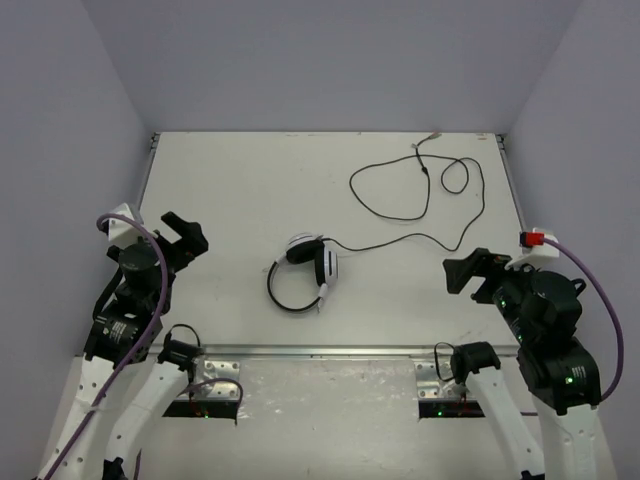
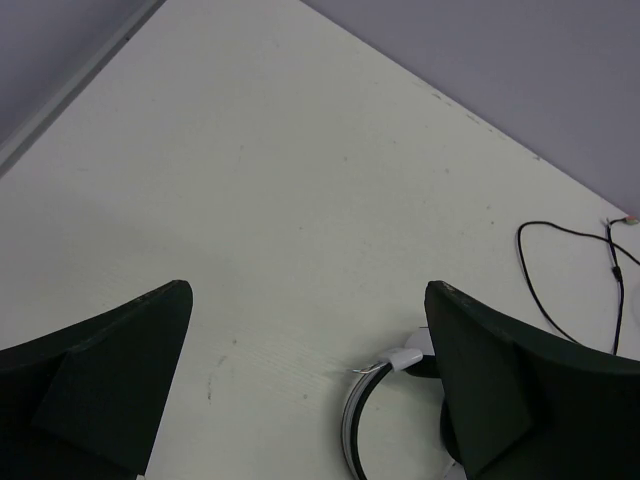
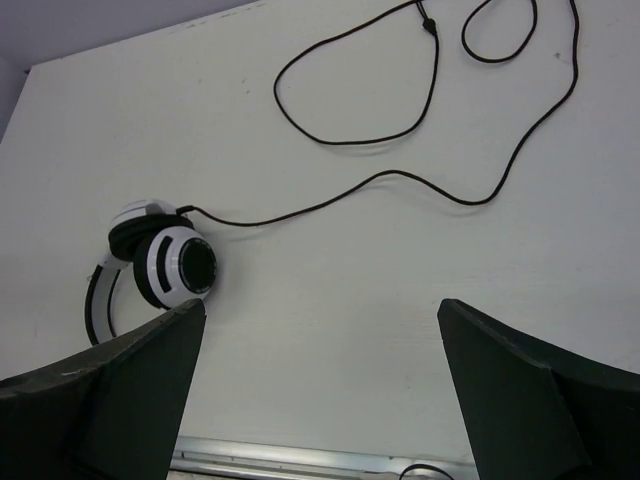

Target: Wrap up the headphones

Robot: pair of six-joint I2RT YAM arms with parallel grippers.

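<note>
Closest to each wrist camera, the dark fingers are filling the lower corners of the view. Both left fingers (image 2: 100, 390) (image 1: 178, 226) are standing wide apart, released, and they are grasping nothing; bare worktop (image 2: 280, 200) and part of the headphones are showing in the gap between them. Both right fingers (image 3: 110, 390) (image 1: 466, 264) are spread in the same way, released and holding nothing.

The headphones (image 1: 305, 270) (image 3: 172, 266) (image 2: 352, 425) are lying flat on the worktop between the two pairs of fingers, well apart from both. From above, they are lying to the right of the left fingers and to the left of the right fingers. In the left wrist view they are showing low in the picture, beside the finger on the right side, which is hiding part of them. In the right wrist view they are lying just past the tip of the finger on the left side. One white ear cup with a black centre is facing up there, and the thin headband is curving back toward the near edge of the worktop.

The cord (image 3: 390, 173) (image 1: 352, 183) is leaving the ear cups and running across the worktop ahead of the right fingers. Farther out from those fingers it is making loose open loops, spread out over the surface. Its pale plug (image 1: 430, 134) is lying beyond the loops, near the far edge of the worktop.
</note>
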